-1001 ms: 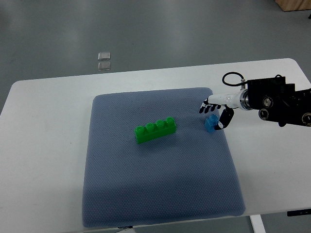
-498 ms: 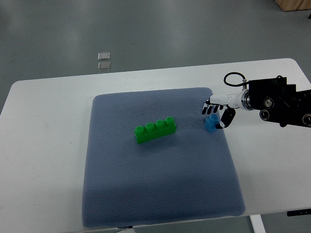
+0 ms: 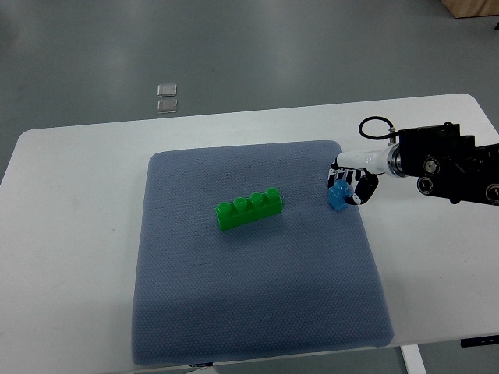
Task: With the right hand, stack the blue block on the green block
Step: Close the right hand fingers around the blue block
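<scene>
Two blocks sit on the blue-grey mat (image 3: pixel 257 312) covering the white counter (image 3: pixel 70 234): the green block (image 3: pixel 249 209) near its middle, and the blue block (image 3: pixel 338 196) at its right edge, gripped by the right hand's (image 3: pixel 351 179) curled fingers (image 3: pixel 359 190).

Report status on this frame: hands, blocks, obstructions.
Right hand closing around blue block at the mat's right edge. Green block sits apart, mid-mat. Left hand out of view. Nothing lies between the blocks.
</scene>
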Motion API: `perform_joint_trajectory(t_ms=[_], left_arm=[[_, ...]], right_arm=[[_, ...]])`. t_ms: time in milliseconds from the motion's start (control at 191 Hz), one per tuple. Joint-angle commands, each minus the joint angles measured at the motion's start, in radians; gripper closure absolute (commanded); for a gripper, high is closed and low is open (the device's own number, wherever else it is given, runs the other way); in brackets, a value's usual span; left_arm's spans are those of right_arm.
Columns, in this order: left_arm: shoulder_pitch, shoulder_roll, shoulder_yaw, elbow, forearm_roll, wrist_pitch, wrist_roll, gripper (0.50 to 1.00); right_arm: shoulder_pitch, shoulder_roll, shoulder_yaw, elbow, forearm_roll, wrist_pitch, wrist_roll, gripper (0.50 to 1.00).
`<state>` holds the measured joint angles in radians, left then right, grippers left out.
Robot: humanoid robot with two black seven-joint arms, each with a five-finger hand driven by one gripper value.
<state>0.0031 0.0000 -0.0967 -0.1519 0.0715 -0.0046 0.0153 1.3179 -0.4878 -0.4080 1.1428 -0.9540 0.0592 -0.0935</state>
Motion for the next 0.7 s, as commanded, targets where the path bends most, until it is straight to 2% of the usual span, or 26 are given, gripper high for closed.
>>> perform_joint_trajectory(t_ms=[0,251,430,697], left_arm=[[0.000,0.000,0.000,0.000,-0.001,0.000,0.000,0.500],[0.000,0.000,0.000,0.000,0.001,0.000,0.000,0.500],[0.000,0.000,0.000,0.000,0.001,0.000,0.000,0.500],[0.000,0.000,0.000,0.000,0.001,0.000,0.000,0.500]], right_arm=[[0.000,0.000,0.000,0.000,-0.003,0.001,0.000,0.850],[-0.005,0.000,0.000,0.000,-0.014,-0.001,0.000,0.889],[-0.013,-0.002,0.000,-0.003,-0.025,-0.004,0.003,0.948],[0.001,-0.014,0.003,0.000,-0.026,-0.019,0.008,0.981]])
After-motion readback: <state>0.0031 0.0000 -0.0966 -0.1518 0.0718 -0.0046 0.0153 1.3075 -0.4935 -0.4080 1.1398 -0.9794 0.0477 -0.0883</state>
